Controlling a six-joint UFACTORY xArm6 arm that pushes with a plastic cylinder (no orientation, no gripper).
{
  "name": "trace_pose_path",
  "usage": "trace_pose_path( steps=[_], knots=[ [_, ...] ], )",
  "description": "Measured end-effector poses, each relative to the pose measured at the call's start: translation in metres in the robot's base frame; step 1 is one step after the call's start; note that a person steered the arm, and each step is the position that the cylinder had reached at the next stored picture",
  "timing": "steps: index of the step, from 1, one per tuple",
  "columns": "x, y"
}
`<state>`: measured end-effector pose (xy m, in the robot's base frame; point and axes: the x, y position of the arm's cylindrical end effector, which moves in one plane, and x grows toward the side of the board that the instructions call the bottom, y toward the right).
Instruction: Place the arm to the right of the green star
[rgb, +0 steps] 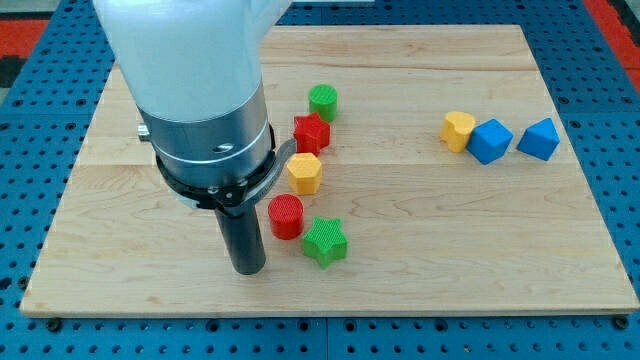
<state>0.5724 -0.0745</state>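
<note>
Counting 2 green blocks, 2 red, 2 yellow, 2 blue; my tip (249, 268) left of green star (325, 241).

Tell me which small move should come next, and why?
Probably carry my tip along the view's bottom, below the green star, then up on its right. My tip now stands left of the star, with the red cylinder close by.

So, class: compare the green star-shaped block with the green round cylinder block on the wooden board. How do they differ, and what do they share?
The green star-shaped block has pointed arms; the green round cylinder block has a smooth circular outline. The star lies near the view's bottom, beside the red cylinder and close to my tip, which is on its left; the green cylinder sits at the cluster's top, far from my tip. Both share the green colour and ribbed tops.
</note>
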Motion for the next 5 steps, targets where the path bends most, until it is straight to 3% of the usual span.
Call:
trace_pose_path(
  steps=[1,5],
  knots=[
    [-0.039,0.000],
    [-0.040,0.027]
  ],
)
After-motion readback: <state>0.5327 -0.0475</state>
